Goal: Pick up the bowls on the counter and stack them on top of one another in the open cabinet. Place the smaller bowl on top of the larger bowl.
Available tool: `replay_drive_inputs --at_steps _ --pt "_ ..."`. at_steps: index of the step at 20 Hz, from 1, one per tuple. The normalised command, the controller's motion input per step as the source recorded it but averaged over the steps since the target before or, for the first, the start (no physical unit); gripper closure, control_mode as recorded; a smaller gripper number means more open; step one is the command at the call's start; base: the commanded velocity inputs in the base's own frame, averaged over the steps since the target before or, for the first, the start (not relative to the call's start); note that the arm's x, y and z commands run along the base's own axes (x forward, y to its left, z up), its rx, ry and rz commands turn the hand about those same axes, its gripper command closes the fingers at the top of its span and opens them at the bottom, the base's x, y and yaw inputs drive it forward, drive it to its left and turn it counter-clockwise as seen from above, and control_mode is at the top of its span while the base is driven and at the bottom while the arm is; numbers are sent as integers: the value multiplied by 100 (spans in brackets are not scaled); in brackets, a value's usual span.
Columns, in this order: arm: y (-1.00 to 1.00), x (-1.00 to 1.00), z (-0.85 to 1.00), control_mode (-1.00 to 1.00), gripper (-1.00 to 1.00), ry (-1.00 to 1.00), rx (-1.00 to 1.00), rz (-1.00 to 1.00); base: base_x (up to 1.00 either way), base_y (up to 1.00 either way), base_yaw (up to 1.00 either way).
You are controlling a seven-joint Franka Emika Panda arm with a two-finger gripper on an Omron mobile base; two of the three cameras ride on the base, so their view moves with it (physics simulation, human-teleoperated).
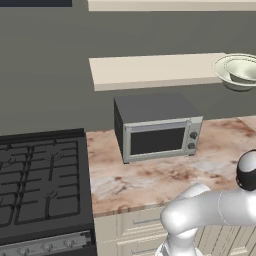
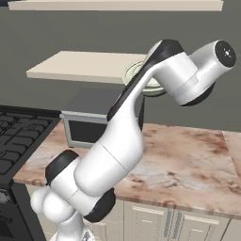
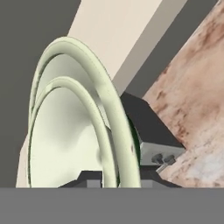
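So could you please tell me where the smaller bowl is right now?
The smaller bowl sits nested inside the larger bowl, both held in the air by the gripper in front of the open cabinet's shelf, at the right edge of the left base view, above the microwave.

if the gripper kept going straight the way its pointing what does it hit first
Most likely the smaller bowl, nested inside the larger bowl in front of the open cabinet shelf. The gripper already sits at the smaller bowl's rim, though depth is hard to judge.

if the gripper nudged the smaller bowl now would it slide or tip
The smaller bowl looks glossy and rigid, so it would probably slide. It sits nested inside the larger bowl, whose walls should stop it tipping out. Both are held in the air by the gripper in front of the open cabinet shelf, so a hard push could shift both.
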Motion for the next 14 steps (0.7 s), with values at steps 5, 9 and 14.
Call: replay_drive_inputs --at_steps 5,9,14 --pt "20 44 29 -100 100 0 0 5 0 0 0" --pt "19 48 27 -100 100 0 0 7 0 0 0" --pt "7 7 29 -100 100 -2 0 9 0 0 0"
